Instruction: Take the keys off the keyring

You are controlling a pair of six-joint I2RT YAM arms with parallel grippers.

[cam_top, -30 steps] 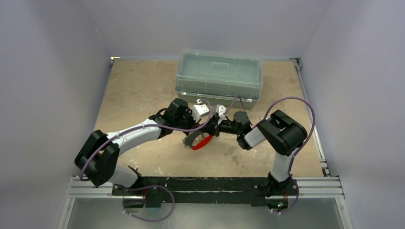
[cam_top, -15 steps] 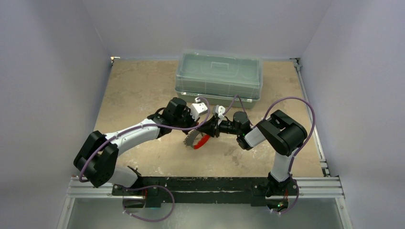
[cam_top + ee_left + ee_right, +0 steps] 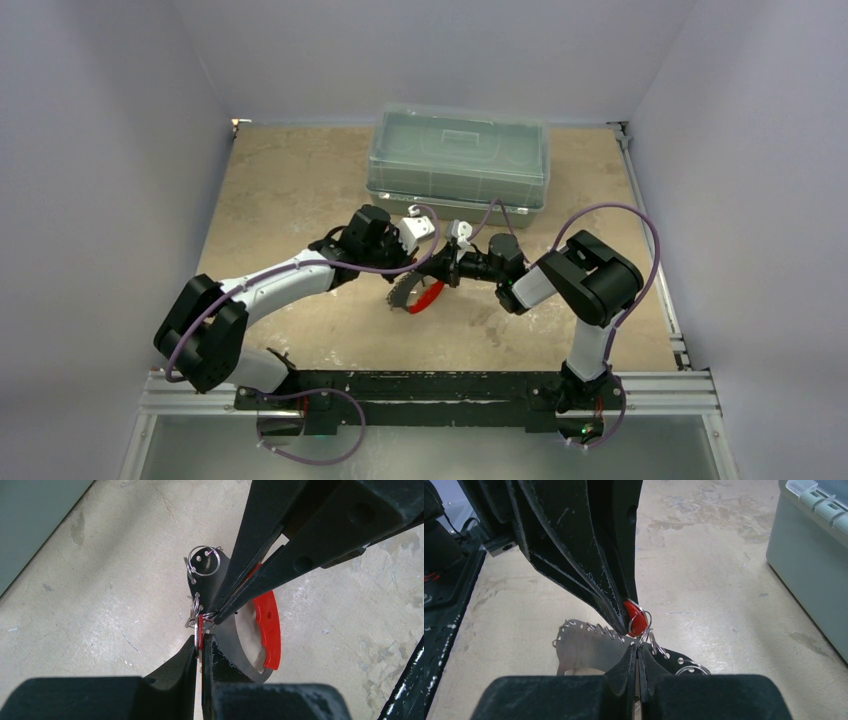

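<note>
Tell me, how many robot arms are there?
2. The left arm reaches in from the left, the right arm from the right; both meet over the keyring.

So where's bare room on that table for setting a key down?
Left of the clear box, right of the right arm, and the table strip between keyring and near rail. Crowded mid-table, where left gripper and right gripper meet.

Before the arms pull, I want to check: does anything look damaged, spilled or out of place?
Nothing stands out. The left gripper is shut on the red-headed silvery key, the right gripper on the thin metal loop of the red-edged crescent keyring, which looks intact. The clear plastic box sits closed.
</note>
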